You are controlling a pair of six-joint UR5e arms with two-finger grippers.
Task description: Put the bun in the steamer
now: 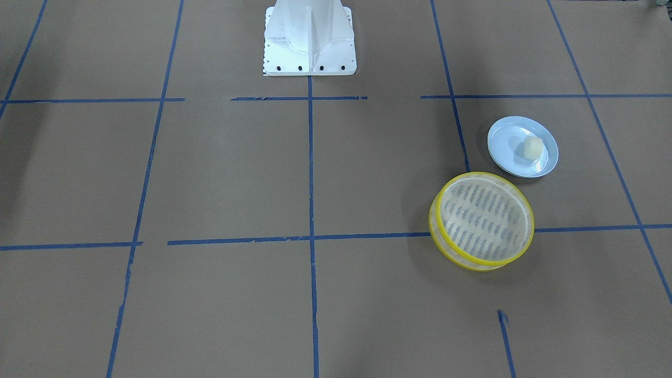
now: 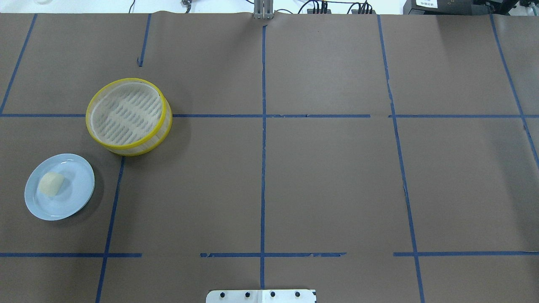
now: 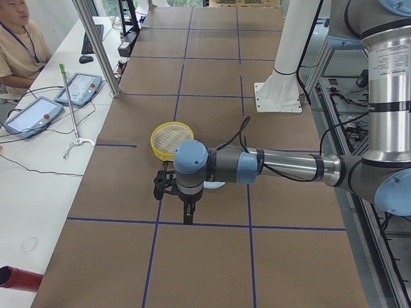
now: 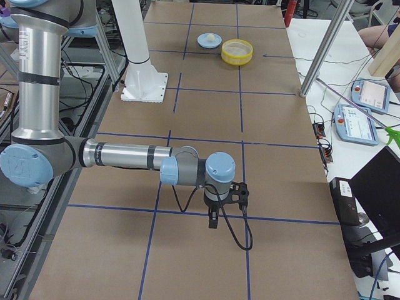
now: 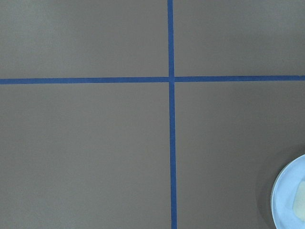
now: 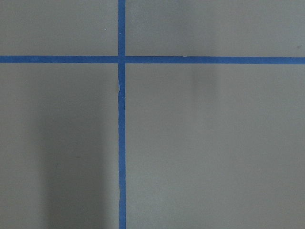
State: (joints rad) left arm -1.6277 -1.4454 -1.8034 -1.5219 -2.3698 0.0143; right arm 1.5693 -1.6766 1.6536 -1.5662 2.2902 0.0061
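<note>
I read this as the start, with the pick not yet begun: the bun [image 2: 51, 184] sits on the pale blue plate [image 2: 78, 200], a little toward the plate's left side, on the robot's left half of the bench [image 2: 320, 181]. The steamer [image 2: 126, 113] stands empty just beyond the plate, farther from the robot's base and slightly toward the centre line. It is close to the plate but not touching it. The relation that matters is which arm is nearer, and that is plainly the left one. In the left-end view the left pincer [image 3: 187, 217] hangs point-down above the bench close beside the plate. The left wrist camera catches only part of the plate and part of the bun in its lower right corner, so the bun lies off to that side of the tool, not beneath it. The right pincer [image 4: 213, 222] hangs over the other end of the bench, well apart from both things, and its wrist camera shows only tape lines. I cannot tell whether either pincer is open or closed, since each appears in 1 side view only. The bun looks blocky with no strong long axis, and its flat faces sit skewed to the blue tape. I would therefore turn the wrist to match those faces before descending.
</note>
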